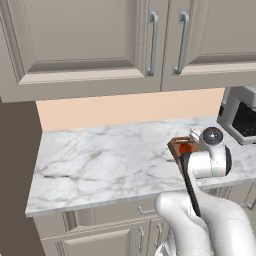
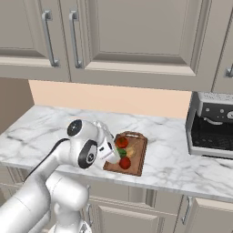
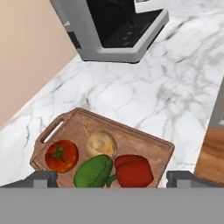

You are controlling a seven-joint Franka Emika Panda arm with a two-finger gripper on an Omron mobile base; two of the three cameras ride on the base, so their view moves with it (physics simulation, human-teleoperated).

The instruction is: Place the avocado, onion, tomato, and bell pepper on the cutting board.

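White-grey marble counter (image 3: 144, 96) carries flat reddish-brown wooden cutting board (image 3: 144, 144). On board: round red tomato (image 3: 61, 156) near handle end, tan papery onion (image 3: 101, 143) mid, glossy green avocado (image 3: 93, 171) touching red bell pepper (image 3: 133, 170). Gripper (image 3: 113, 178) hangs over board, fingers spread, holding nothing. Grey coffee machine (image 3: 113, 30) stands beyond board.

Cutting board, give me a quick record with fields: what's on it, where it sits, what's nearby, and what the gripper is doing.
board: cutting board, flat on the marble counter
on board: tomato, onion, avocado, bell pepper
layout: all four spread along the board, rest of board bare
nearby: coffee machine on the counter, apart from the board
gripper: gripper open, holding nothing, above the vegetables
task: all four items appear placed
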